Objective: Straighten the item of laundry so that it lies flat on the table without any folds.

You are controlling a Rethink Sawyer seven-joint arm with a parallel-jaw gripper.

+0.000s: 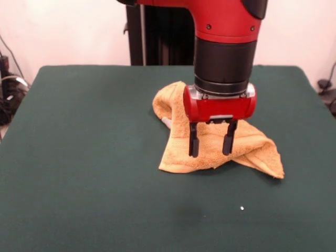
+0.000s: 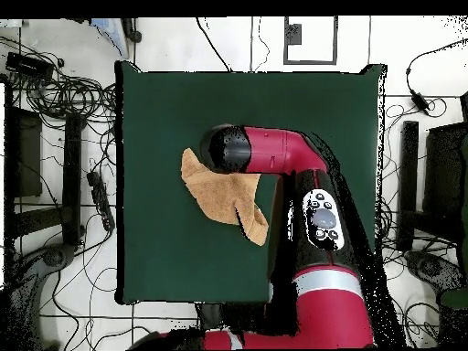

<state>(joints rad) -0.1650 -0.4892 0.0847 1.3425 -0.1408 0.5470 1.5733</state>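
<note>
Orange-yellow towel (image 1: 212, 144): rumpled, folded, directly beneath end effector.
End effector (image 1: 211, 139): fingers apart, gripping nothing, tips over towel.
Tabletop (image 1: 89, 173): green cloth.

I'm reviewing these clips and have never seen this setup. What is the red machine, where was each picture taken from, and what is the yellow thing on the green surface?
The red and black machine is a single robot arm; its gripper has two dark fingers, spread open and holding nothing. One picture is taken from across the table, facing the robot, so the arm comes down from the top. The other looks straight down from above, with the robot's base at the bottom. The green surface is a cloth-covered table. The yellow thing is a small towel, lying crumpled with folds, not yet flat. The gripper is over the towel; whether it touches the cloth cannot be told.
</note>
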